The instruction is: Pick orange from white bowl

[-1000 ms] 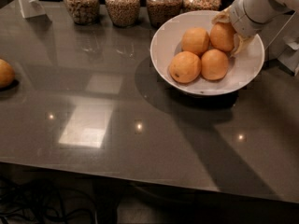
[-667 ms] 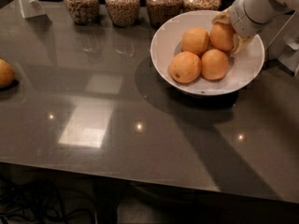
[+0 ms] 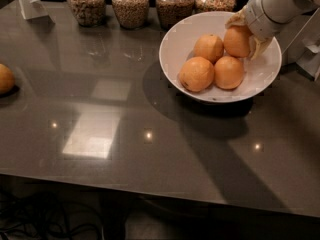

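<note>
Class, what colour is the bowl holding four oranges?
Glossy white bowl, camera view; gripper at its back-right round orange.

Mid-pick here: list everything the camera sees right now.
white bowl: one, glossy white, right of centre on table
orange at the gripper: one, orange, back right in bowl
other bowl oranges: three, orange, in bowl beside it
loose orange: one, orange, table's left edge, cut off
glass jars of grain: four, clear, back row
white stand: one, white, back left corner
table: one, dark grey, glossy
pale object: one, whitish, right edge, unidentifiable
arm: one, white, entering from upper right
gripper: one, yellowish, in the bowl at that orange
</note>
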{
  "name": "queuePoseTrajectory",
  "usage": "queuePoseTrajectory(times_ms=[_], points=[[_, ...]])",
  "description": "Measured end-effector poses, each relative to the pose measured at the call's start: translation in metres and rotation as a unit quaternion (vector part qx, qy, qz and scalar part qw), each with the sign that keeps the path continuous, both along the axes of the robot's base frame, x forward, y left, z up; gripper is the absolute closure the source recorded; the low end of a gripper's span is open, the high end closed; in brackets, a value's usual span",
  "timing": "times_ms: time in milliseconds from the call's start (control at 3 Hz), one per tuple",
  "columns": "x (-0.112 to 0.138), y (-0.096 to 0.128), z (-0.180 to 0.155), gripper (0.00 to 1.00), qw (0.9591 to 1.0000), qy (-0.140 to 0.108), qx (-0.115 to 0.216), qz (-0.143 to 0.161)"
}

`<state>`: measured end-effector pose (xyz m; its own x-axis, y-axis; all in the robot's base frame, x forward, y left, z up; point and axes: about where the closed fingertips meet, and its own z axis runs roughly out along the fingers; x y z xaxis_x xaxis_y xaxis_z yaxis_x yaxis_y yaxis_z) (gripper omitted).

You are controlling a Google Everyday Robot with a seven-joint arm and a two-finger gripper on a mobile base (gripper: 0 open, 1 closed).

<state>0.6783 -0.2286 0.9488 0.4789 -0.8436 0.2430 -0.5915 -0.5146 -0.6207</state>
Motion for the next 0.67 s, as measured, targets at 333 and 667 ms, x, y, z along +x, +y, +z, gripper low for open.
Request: queuePoseTrajectory(times_ms=[333,667], points=[[-0.016,0.008,0.023,1.0,0.9998,-0.012,0.005,0.011],[-0.046,0.015,0.046,1.0,0.9994,-0.005,0.029,0.017]])
